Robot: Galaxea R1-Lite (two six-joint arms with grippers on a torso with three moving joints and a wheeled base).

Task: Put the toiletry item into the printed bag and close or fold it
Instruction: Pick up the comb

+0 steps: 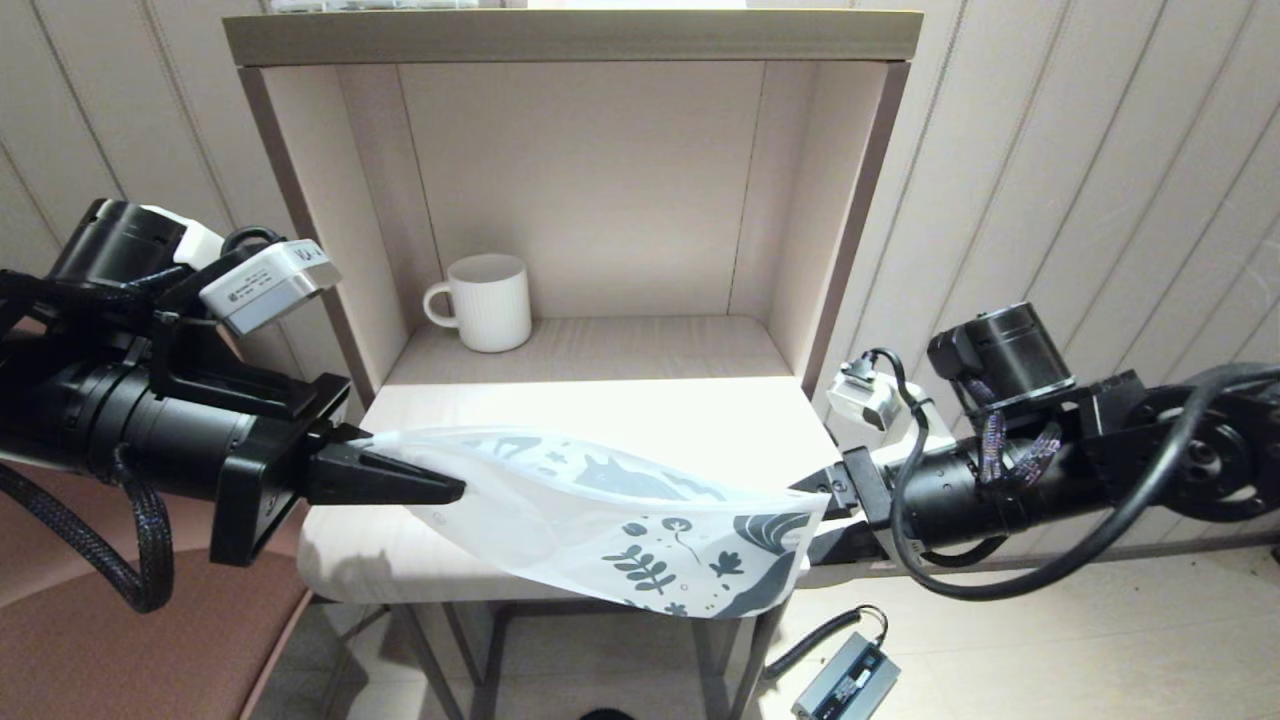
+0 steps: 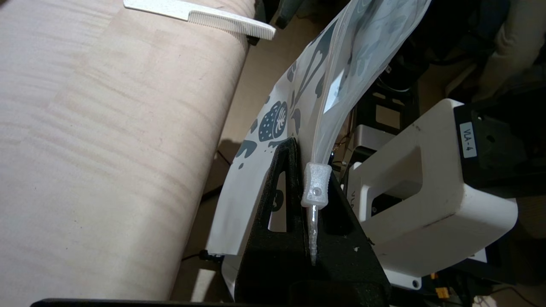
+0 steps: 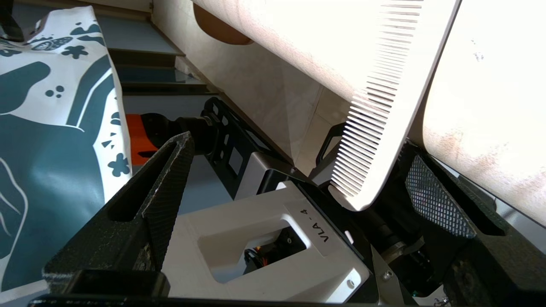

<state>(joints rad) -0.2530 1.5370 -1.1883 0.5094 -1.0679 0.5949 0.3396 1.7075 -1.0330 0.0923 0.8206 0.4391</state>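
Observation:
The printed bag [image 1: 610, 520] hangs in the air along the table's front edge, its dark leaf print toward the right end. My left gripper [image 1: 440, 485] is shut on its zip edge; in the left wrist view the white slider [image 2: 316, 185] sits just at the fingertips of that gripper [image 2: 308, 168]. The white comb [image 3: 384, 106] lies on the table's front edge with its toothed end overhanging. My right gripper [image 3: 298, 149] is open around that overhanging end, not touching it. The comb [image 2: 200, 15] also shows in the left wrist view; it does not show in the head view.
A white ribbed mug [image 1: 485, 302] stands at the back left of the shelf alcove above the pale table [image 1: 700, 420]. A power brick [image 1: 845, 685] with its cable lies on the floor at the right. A brown seat [image 1: 130, 650] is at the lower left.

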